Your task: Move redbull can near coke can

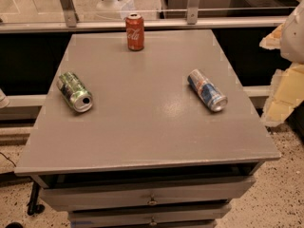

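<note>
Slim redbull can (207, 90) — blue-and-silver, red mark, on its side, end effector (284, 90) at right edge — state unclear

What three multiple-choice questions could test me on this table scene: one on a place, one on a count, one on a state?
1. Where is the coke can on the table?
A. near the far edge
B. near the front edge
C. dead centre

2. How many cans are on the table?
A. two
B. three
C. four

3. How is the redbull can placed?
A. upright
B. lying on its side
C. stacked on another can

Answers:
1. A, it stands by the far edge.
2. B, counting the green can too.
3. B, it lies flat, apart from the gripper at the view's right edge.
</note>
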`<state>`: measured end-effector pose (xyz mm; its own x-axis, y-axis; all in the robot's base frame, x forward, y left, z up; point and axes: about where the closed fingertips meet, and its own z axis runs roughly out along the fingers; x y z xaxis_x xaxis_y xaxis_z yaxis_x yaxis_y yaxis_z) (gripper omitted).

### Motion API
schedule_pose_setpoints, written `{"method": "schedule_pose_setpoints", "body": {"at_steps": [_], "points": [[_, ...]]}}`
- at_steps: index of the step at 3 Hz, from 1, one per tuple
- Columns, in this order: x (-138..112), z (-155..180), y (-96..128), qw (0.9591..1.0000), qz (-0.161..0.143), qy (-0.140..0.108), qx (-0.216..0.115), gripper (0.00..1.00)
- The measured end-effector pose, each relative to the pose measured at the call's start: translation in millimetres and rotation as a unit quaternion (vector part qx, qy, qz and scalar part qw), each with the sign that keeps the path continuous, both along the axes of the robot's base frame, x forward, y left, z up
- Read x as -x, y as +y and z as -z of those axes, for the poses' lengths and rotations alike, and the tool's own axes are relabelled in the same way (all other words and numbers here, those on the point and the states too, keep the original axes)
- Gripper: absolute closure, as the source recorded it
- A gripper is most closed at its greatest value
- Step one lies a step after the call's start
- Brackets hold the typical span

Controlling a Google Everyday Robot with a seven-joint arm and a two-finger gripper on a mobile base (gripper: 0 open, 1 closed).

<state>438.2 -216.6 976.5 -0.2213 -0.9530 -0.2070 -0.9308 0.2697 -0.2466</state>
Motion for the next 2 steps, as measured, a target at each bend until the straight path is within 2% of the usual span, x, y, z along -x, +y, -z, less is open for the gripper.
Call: {"method": "schedule_pose_setpoints", "body": {"at_steps": [1, 2], "points": [[0.0, 0.0, 0.0, 1.0, 0.0, 0.0, 0.0, 0.0], [-3.8, 0.8, 3.0, 0.9999, 0.001, -0.01, -0.008, 0.0]]}}
